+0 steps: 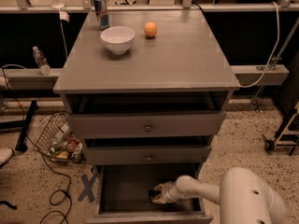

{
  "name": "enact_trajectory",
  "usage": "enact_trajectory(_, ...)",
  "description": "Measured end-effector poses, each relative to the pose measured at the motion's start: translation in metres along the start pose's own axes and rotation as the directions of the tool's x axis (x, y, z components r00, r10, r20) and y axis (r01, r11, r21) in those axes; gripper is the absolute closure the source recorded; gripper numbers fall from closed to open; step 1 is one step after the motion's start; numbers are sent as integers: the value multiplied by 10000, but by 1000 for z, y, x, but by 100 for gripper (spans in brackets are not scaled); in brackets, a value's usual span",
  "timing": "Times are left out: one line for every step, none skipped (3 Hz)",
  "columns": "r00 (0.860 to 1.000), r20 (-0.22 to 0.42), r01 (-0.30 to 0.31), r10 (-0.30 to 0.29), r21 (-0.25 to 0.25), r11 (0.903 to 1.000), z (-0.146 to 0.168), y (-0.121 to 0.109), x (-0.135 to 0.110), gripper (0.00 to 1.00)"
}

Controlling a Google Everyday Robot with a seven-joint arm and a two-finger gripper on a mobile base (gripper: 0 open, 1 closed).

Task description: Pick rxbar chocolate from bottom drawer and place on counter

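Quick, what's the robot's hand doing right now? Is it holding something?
Gripper: low inside the deep grey wooden bottom drawer, at the small flat black wrapper; not fully closed, but how far open, whether closing or holding cannot be told.

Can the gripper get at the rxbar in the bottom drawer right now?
Probably yes: the bottom drawer stands open, the gripper is inside it, right at the dark rxbar, with nothing visible between them.

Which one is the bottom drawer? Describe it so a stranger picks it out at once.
Start at the broad grey counter and go down past the two shallower drawers with round knobs. The bottom drawer is the lowest, by the floor, pulled out, dark inside. Unlike the others, it shows no knob and has the gripper inside it, near the front edge.
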State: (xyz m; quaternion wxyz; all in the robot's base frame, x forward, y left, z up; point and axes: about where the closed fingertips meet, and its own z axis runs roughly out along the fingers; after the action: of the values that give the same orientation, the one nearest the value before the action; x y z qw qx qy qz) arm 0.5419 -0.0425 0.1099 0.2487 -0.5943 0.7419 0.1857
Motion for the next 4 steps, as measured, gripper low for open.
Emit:
enact_trajectory(10000, -2, 3, -3, 2, 10000, -2, 0, -1, 100)
enact_trajectory(10000, -2, 3, -3, 2, 10000, -2, 0, -1, 100)
enact_trajectory(9993, -57, 368, -366, 258, 9990, -24, -12, -18, 100)
enact_trajectory(9969, -40, 784, -783, 373, 9962, -54, -26, -37, 100)
